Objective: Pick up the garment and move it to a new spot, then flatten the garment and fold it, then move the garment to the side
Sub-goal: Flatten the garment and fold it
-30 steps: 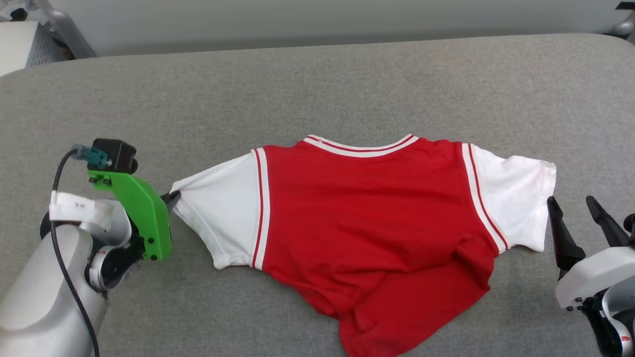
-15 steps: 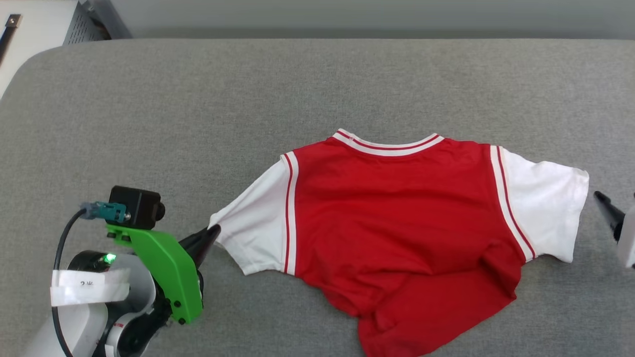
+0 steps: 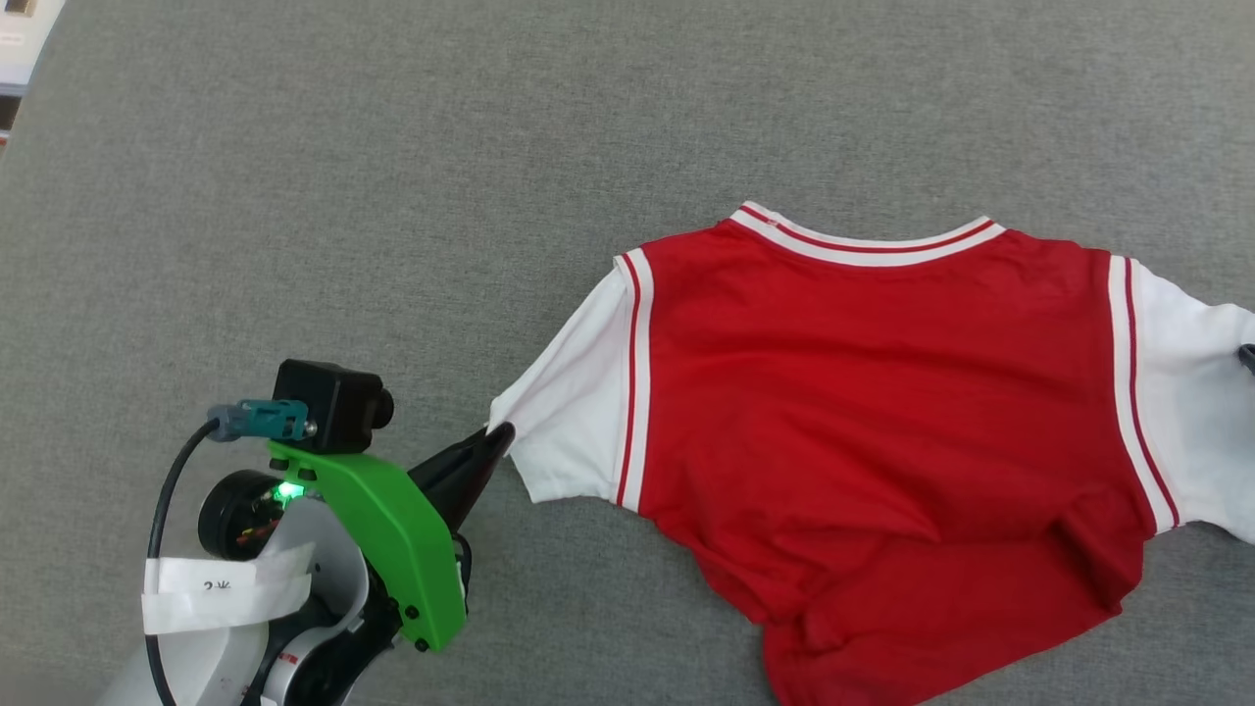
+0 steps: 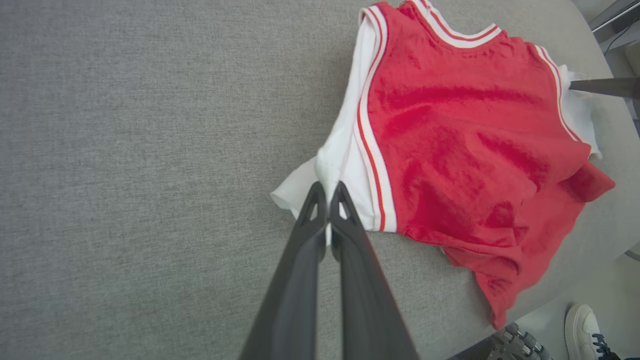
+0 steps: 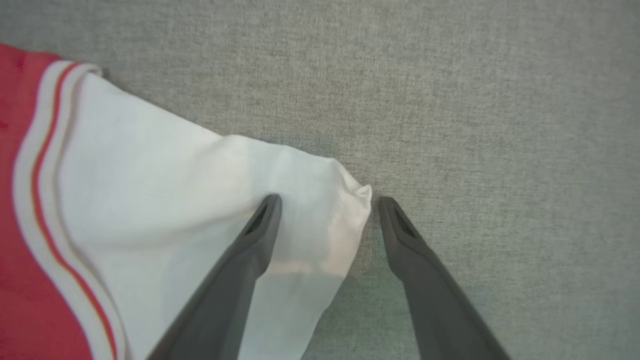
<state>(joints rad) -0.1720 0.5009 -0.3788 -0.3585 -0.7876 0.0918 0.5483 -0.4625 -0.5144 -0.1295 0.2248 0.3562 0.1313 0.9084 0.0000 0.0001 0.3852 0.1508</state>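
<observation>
— Pinching the sleeve, is it?

— Yes. The left hand (image 4: 327, 192) is closed tight on the edge of the near white sleeve (image 4: 337, 167), right at its fingertips. Just past them comes the striped trim (image 4: 366, 150), then the red body of the shirt (image 3: 882, 392), lying plain side up on the grey counter (image 3: 343, 196).

— And beyond that?

— Farthest from that hand is the other sleeve (image 5: 175, 190). The right hand (image 5: 327, 200) is spread wide there and has hold of nothing. One finger is over that sleeve's end, the other over bare counter just beside it.

— So what makes this step go well?

— I'd judge it's the stretch to flatten. The right hand should reach in a little deeper, so both fingers bracket the sleeve's edge, then close on both layers. After that, draw the two hands apart evenly and low, without jerking, since soft fabric could slip out of a thin pinch. The lower part looks rumpled and doubled over, so it will likely need smoothing too.
</observation>
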